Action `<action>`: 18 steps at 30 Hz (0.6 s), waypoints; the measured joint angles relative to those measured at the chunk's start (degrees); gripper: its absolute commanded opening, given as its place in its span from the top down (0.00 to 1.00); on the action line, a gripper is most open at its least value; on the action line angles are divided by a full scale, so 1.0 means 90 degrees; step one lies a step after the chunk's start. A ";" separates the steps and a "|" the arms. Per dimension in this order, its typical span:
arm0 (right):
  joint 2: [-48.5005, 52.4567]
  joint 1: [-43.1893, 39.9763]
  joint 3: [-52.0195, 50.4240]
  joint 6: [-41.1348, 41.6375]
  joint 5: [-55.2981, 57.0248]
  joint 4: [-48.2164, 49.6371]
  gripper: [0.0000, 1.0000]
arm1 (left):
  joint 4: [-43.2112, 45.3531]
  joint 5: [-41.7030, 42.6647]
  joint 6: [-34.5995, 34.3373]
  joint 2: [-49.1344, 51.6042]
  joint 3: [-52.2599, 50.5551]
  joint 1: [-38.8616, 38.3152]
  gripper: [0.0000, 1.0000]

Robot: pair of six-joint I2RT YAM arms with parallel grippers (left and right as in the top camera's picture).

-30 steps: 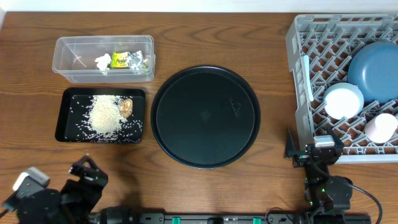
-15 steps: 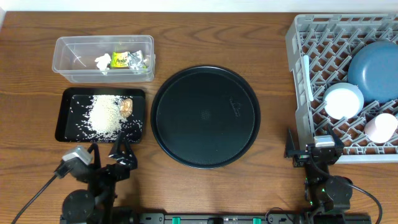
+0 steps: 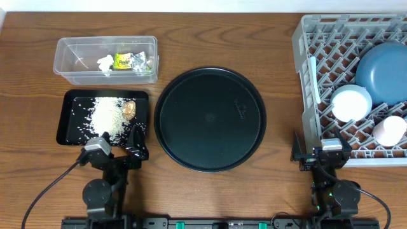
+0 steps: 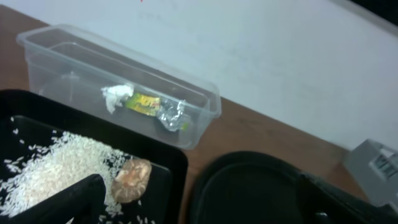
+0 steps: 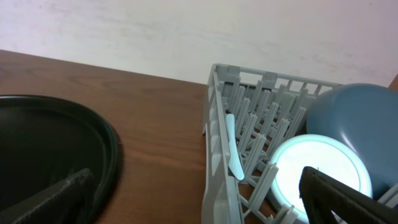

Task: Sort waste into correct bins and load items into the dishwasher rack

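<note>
From above, the left pincer gapes wide and empty at the near corner of the shallow black rectangular tray of loose white rice, the right pincer likewise beside the grey plastic grid rack. The left wrist view puts crumpled foil wrappers in the clear plastic tub ahead. The right wrist view shows the white bowl racked ahead-right; sorting looks done, so park both clear of rims.

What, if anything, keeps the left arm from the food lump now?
Probably nothing, so yes: the left gripper is open at the tray's near edge. The lump lies uncovered just beyond, with only rice beside it.
</note>
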 measured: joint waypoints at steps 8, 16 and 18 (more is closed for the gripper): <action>0.0000 0.0000 0.0000 -0.0002 0.0005 0.0002 0.01 | 0.0199 -0.0061 0.0554 0.0002 -0.0245 -0.0010 0.02; 0.0000 0.0000 0.0000 -0.0002 0.0002 0.0002 0.01 | 0.0194 -0.0104 0.0920 0.0000 -0.0245 -0.0017 0.02; 0.0000 0.0000 0.0000 0.0000 0.0005 0.0002 0.01 | 0.0192 -0.0112 0.0930 0.0000 -0.0245 -0.0056 0.02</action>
